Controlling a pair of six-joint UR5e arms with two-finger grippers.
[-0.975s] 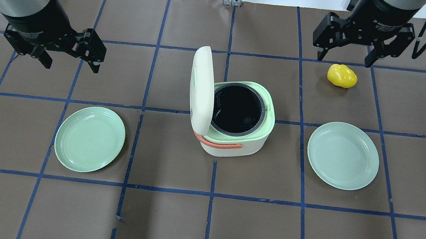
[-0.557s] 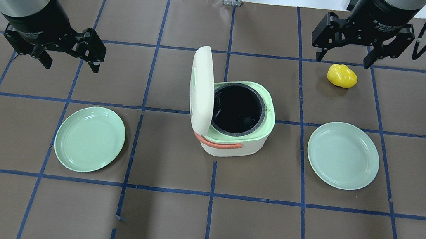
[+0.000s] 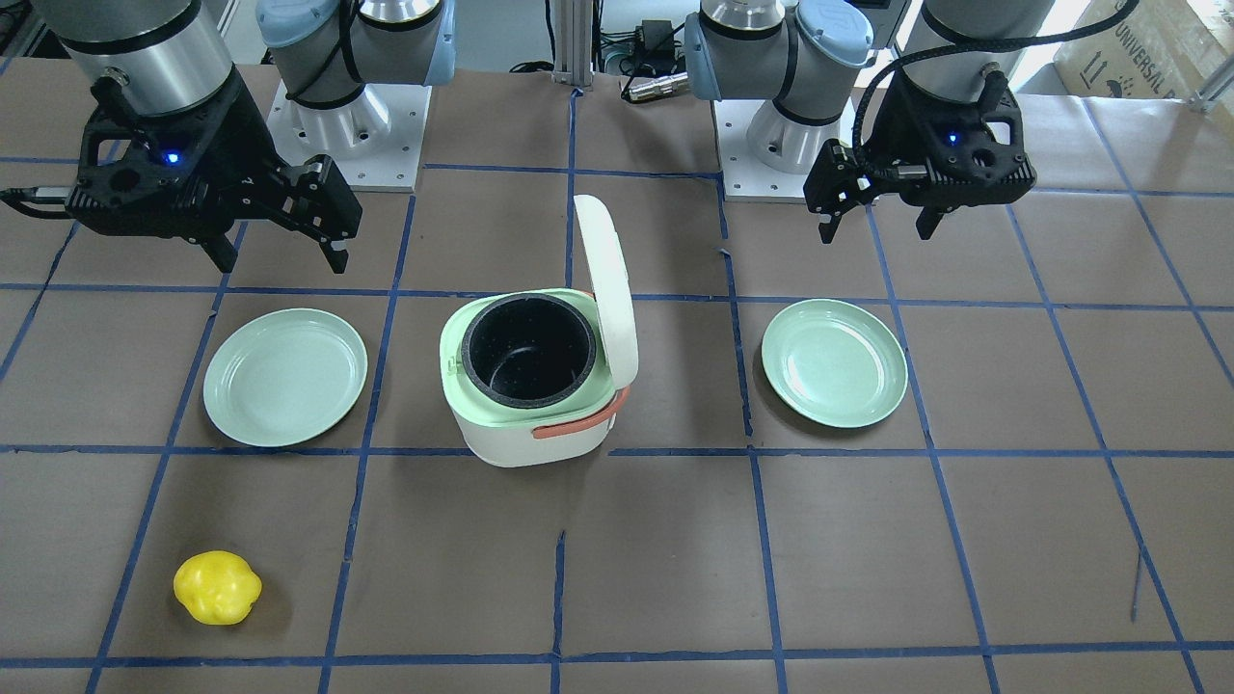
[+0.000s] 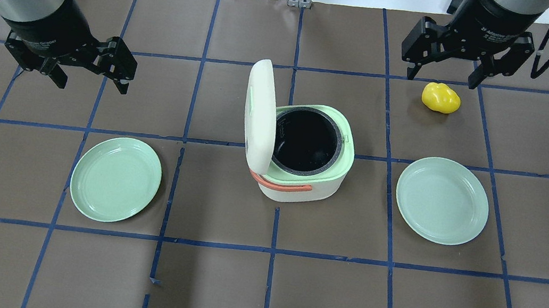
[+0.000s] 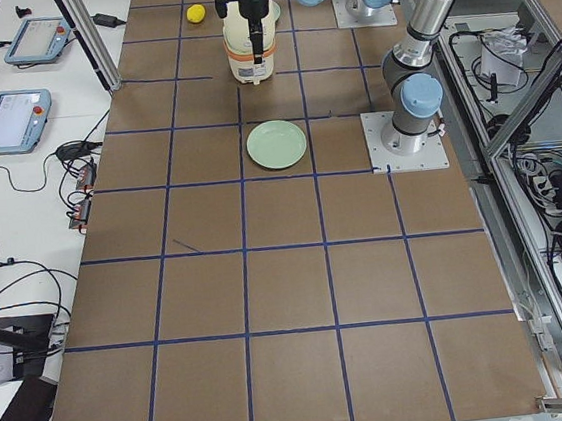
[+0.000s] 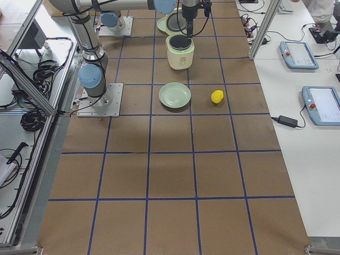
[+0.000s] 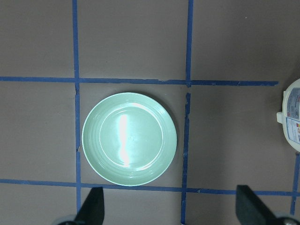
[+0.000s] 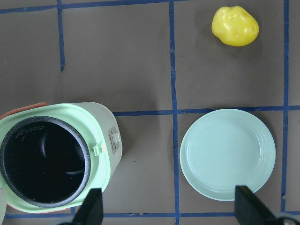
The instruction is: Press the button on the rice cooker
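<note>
The rice cooker [image 4: 303, 179] is white with a green rim, a black inner pot and an orange handle, and it stands mid-table [image 3: 525, 424]. Its lid [image 4: 258, 114] stands open, upright on the cooker's left side. No button can be made out; only a small latch [image 8: 97, 149] shows on the rim in the right wrist view. My left gripper [image 4: 91, 84] is open and empty, hovering far left of the cooker [image 3: 877, 229]. My right gripper [image 4: 442, 79] is open and empty, hovering at the far right just beyond a yellow fruit [image 4: 441, 98].
A green plate [image 4: 115, 179] lies left of the cooker, under the left wrist camera [image 7: 129, 138]. A second green plate [image 4: 442, 200] lies to its right [image 8: 228, 153]. The yellow fruit also shows in the front view [image 3: 217, 587]. Cables lie beyond the table's far edge.
The right gripper has edged very slightly toward the near side. Nothing else has moved.
</note>
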